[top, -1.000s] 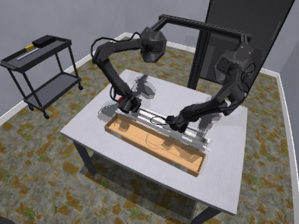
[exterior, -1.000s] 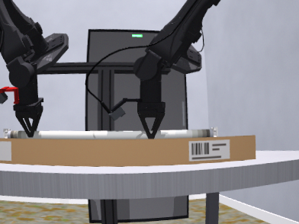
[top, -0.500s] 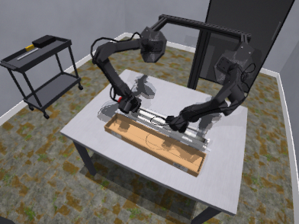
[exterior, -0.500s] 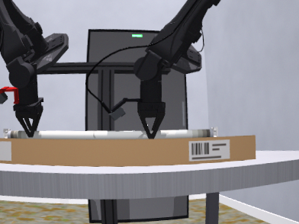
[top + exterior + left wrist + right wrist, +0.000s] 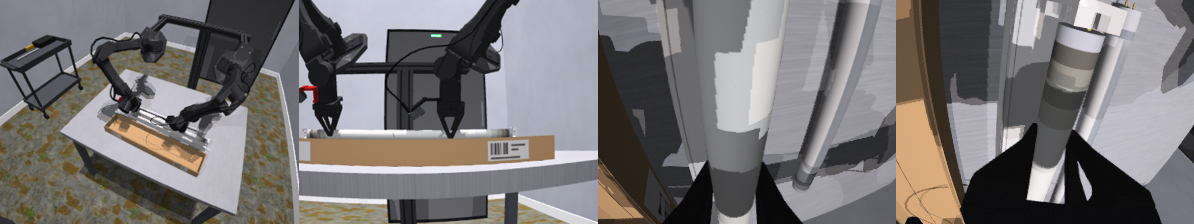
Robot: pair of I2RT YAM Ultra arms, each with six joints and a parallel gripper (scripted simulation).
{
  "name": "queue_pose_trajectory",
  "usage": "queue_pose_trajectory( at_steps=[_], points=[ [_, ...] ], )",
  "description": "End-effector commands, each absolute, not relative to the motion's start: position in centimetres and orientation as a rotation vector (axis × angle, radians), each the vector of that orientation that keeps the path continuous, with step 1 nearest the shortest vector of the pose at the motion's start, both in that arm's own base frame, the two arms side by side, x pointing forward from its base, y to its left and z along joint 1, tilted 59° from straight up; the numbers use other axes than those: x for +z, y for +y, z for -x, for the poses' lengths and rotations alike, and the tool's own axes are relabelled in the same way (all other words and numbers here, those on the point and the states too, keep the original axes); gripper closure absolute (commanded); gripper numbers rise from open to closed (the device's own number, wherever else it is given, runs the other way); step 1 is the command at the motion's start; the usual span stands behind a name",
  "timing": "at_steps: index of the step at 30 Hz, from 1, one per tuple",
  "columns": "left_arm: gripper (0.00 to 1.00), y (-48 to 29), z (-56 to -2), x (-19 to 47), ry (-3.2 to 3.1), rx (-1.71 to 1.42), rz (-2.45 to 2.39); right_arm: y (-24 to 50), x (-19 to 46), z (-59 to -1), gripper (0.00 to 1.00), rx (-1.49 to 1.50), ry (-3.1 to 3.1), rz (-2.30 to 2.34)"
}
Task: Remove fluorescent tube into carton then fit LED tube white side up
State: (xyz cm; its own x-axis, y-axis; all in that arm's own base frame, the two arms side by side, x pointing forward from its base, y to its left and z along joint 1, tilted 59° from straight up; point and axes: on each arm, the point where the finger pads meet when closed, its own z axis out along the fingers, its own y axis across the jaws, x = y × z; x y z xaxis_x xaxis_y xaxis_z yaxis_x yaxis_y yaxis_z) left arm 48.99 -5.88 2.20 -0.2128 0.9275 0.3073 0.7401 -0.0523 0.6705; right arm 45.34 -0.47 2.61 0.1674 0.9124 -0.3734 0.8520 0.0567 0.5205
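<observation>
The old fluorescent tube has darkened ends and lies level above the fixture. My left gripper is shut on it right of its middle in the exterior view. My right gripper is shut on it near its other end. That end, with a gold pin showing, is close against a white lampholder; whether it is still seated I cannot tell. The LED tube lies behind, parallel. The open carton stands flat on the bench in front.
The carton's wall runs close beside the fixture. The bench extends beyond both carton ends. A black trolley stands apart at the left in the top view. A dark frame carries both arms at the back.
</observation>
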Motion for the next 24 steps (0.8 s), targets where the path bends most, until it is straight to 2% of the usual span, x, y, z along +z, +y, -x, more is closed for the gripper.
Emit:
queue_pose_trajectory(
  at_steps=[1, 24],
  points=[
    [0.89, -7.1, -48.2, 2.9, 1.94, 1.108, -1.829, 0.4, 3.8, -45.7, 0.89, 0.152, 1.657, -1.765],
    [0.89, -7.4, -47.5, 3.2, 1.948, 1.117, -1.824, 0.1, 3.5, -43.9, 0.89, 0.1, 1.681, -1.771]
  ],
)
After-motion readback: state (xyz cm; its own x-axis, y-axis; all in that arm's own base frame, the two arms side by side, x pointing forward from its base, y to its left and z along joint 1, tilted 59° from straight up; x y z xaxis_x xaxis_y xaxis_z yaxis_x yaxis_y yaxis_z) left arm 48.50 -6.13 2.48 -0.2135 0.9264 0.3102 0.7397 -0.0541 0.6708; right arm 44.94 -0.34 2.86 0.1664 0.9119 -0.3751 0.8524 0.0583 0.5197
